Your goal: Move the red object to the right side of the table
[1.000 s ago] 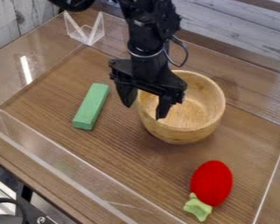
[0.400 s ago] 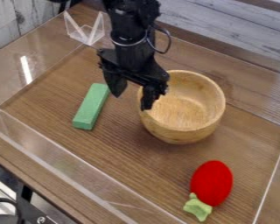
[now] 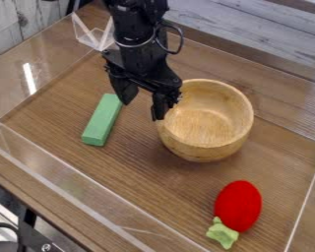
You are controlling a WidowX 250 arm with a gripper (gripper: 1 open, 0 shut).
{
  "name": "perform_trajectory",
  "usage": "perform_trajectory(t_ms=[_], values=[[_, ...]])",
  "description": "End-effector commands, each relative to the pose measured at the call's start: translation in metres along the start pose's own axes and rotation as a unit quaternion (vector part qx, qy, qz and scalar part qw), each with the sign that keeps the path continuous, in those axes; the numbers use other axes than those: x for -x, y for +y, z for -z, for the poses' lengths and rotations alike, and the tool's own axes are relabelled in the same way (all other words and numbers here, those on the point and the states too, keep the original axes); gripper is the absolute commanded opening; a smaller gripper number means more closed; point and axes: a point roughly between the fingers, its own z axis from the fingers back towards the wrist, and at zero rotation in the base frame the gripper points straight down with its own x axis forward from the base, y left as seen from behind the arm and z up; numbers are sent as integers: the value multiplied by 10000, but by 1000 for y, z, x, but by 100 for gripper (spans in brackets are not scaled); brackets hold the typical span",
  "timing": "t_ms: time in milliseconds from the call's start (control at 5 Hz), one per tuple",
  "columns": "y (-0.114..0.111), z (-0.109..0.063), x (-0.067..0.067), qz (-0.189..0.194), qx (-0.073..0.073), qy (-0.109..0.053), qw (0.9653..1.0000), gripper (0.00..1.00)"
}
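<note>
Standing between the claw (image 3: 145, 101) and the red toy fruit (image 3: 238, 205) is a round wooden bowl (image 3: 208, 120), its near rim closest to the toy. A green block (image 3: 102, 119) lies flat to the left of the bowl, just beside the claw's fingers. At the back left a small clear folded stand (image 3: 94, 35) sits upright. Everything rests on a dark brown wood-grain table (image 3: 121, 172) edged with low clear walls; pale planks show behind it. The black claw points steeply down with its fingers spread wide and nothing between them, hanging over the gap between the block and the bowl's left rim. The red toy fruit lies near the table's front right corner, its green stem toward the front edge, well apart from the claw.
</note>
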Motion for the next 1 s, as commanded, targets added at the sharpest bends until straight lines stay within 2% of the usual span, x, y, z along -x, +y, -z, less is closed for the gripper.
perform_trajectory(t_ms=[0,400,800], values=[[1,-8,-6,-165,-69,-161,9997,100],[-1,-3,-9,-429,-102,-122,9990,100],[-4,-8,-9,-65,40,-132,9999,100]])
